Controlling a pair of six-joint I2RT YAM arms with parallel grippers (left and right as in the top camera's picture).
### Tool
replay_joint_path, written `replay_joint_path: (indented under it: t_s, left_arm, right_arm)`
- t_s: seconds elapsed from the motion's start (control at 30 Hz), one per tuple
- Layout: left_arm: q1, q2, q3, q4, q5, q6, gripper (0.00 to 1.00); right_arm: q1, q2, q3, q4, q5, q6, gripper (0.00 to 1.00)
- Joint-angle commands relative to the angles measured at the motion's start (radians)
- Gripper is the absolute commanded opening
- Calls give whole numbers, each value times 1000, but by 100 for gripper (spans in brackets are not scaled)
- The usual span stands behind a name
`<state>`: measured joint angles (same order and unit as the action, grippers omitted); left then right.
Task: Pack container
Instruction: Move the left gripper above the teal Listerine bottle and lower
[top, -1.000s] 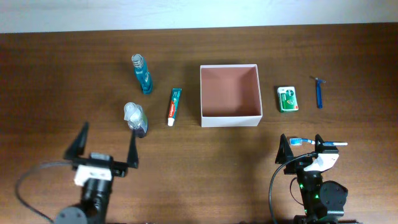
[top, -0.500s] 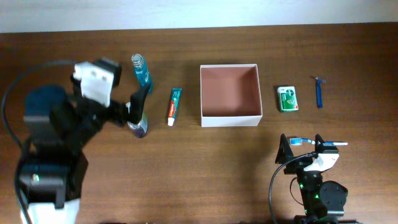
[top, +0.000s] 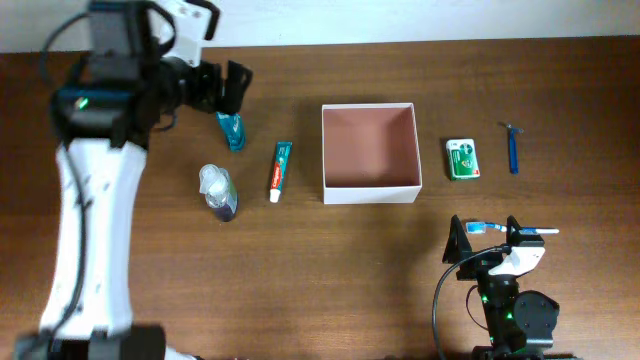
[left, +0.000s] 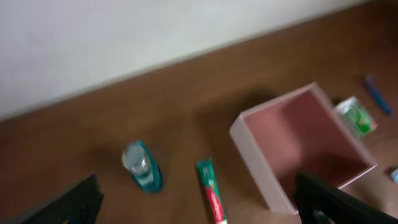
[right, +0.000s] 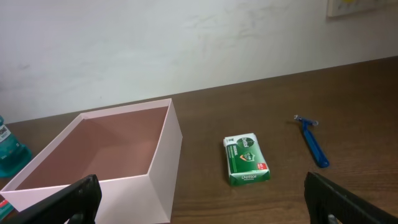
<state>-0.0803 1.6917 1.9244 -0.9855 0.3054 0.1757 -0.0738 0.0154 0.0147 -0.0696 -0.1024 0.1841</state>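
One container (top: 369, 152) sits on the bench (top: 330, 270) at mid-width, toward the far side, its open top facing up. Left of it are three things: one toothpaste tube (top: 280, 170), one teal bottle (top: 231, 130) farther off, and one clear bottle with a purple base (top: 218, 192) nearer. Right of it are two things: one green packet (top: 462, 159), then one blue razor (top: 513, 148). One blue-and-white toothbrush (top: 535, 231) lies at the near right, beside the right claw (top: 485, 232). That claw is low and released, its fingers spread wide. The left claw (top: 224, 92) hangs above the teal bottle, also released and gripping nothing.
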Motion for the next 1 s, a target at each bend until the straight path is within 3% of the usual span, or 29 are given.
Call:
replay_joint_path:
  t_s: [0.0,0.1,0.97]
  left_arm:
    - [-2,47,22,-3,-112,-26,99]
    - [-2,77,22,1,-289,-207,99]
    - [-29,363,22,27,-364,-254,99]
  right_arm:
    - [9,-11,-9,0,9,5,99]
    - [9,-11,-9,0,9,5,99]
    - [9,-11,-9,0,9,5,99]
